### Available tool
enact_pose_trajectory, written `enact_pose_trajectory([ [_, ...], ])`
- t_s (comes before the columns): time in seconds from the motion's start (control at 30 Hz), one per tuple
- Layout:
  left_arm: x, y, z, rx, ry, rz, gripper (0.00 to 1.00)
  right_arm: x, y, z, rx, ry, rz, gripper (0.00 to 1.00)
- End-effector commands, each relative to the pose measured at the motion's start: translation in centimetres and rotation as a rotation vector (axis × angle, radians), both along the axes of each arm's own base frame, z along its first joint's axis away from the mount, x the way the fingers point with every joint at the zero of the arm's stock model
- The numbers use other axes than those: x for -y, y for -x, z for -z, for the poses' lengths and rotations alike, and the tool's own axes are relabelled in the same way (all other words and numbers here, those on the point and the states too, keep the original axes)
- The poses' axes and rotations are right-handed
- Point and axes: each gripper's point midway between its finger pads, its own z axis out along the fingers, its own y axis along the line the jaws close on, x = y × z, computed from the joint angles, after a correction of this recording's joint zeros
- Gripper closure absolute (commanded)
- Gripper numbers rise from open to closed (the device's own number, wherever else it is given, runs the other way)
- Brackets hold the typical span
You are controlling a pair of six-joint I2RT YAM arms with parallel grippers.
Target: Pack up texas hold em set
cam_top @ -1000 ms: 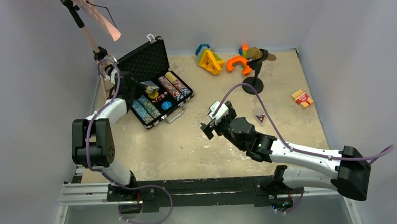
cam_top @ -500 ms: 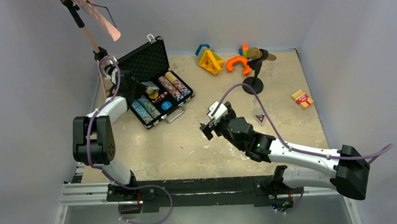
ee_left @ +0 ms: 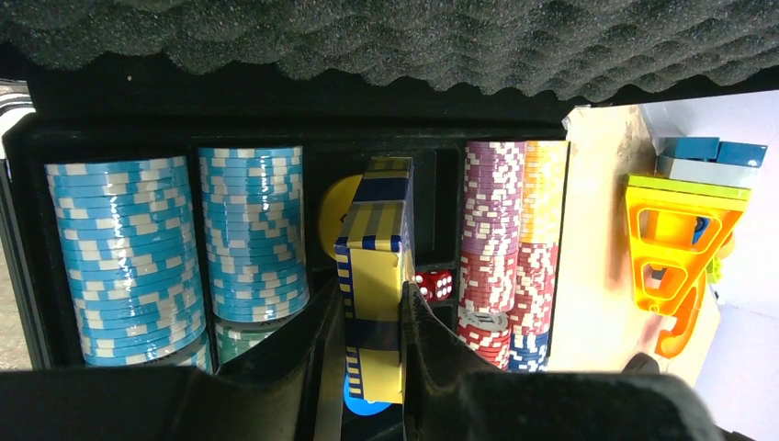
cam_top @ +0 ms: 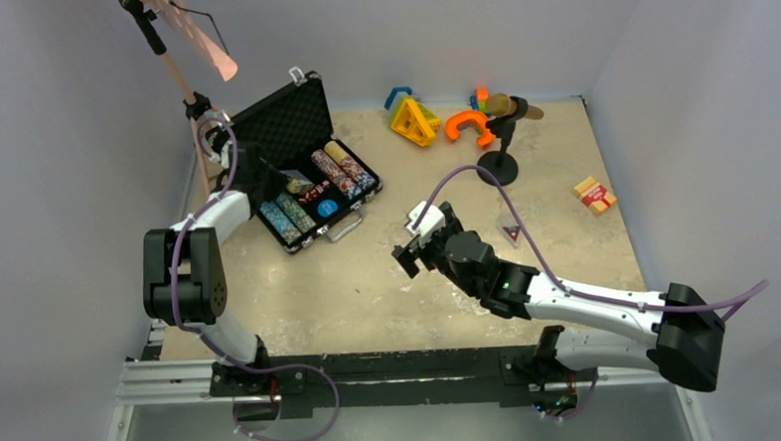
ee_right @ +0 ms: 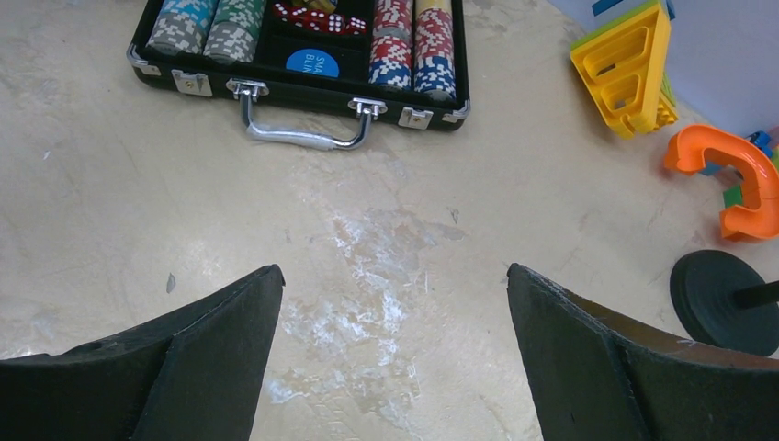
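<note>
The black briefcase (cam_top: 339, 221) lies open at the back left, its foam lid (cam_top: 288, 121) upright; it also shows in the right wrist view (ee_right: 303, 87). Rows of chip stacks (ee_left: 253, 230) fill both sides. My left gripper (cam_top: 273, 178) hangs over the middle compartment, shut on a yellow and blue card deck (ee_left: 375, 276). Red dice (ee_left: 434, 285), a yellow disc (ee_left: 331, 207) and a blue disc (ee_left: 360, 397) lie under it. My right gripper (cam_top: 405, 256) is open and empty over bare table, near the case's silver handle (ee_right: 299, 136). A red and yellow card box (cam_top: 594, 194) lies far right.
Orange, yellow and blue plastic toys (cam_top: 414, 120) sit at the back. A brown microphone on a black stand (cam_top: 502, 166) stands behind my right arm. A small dark triangle (cam_top: 511, 233) lies beside the right arm. Walls enclose the table on three sides.
My left gripper has shifted slightly left and down with the deck, further into the case. My right gripper has dipped a little.
</note>
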Motion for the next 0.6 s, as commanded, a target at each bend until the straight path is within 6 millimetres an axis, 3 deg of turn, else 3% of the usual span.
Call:
enact_pose_trajectory([
  [0.0,-0.1,-1.0,-1.6,0.045,-0.017,0.025,1.0,0.1,-0.4,-1.4,0.019,-0.047,0.032,0.06],
  [0.1,0.0,-1.2,-1.1,0.024,-0.016,0.029,1.0,0.2,-0.4,-1.4,0.019,-0.046,0.033,0.06],
  [0.2,-0.2,-1.1,-0.8,0.001,-0.024,0.028,0.77,0.3,-0.3,-1.5,0.018,-0.049,0.034,0.06],
  [0.27,-0.2,-1.1,-0.8,-0.005,-0.03,0.032,0.57,0.4,-0.3,-1.4,0.018,-0.049,0.034,0.06],
  [0.33,-0.7,-1.0,-0.9,-0.015,-0.056,0.024,0.44,0.4,-0.3,-1.4,0.018,-0.047,0.034,0.06],
  [0.43,-1.2,-0.7,-1.3,-0.017,-0.097,0.022,0.35,0.4,-0.3,-1.3,0.017,-0.047,0.034,0.06],
  [0.57,-2.1,-0.3,-1.7,-0.024,-0.154,0.017,0.32,0.4,-0.3,-1.2,0.014,-0.046,0.033,0.06],
])
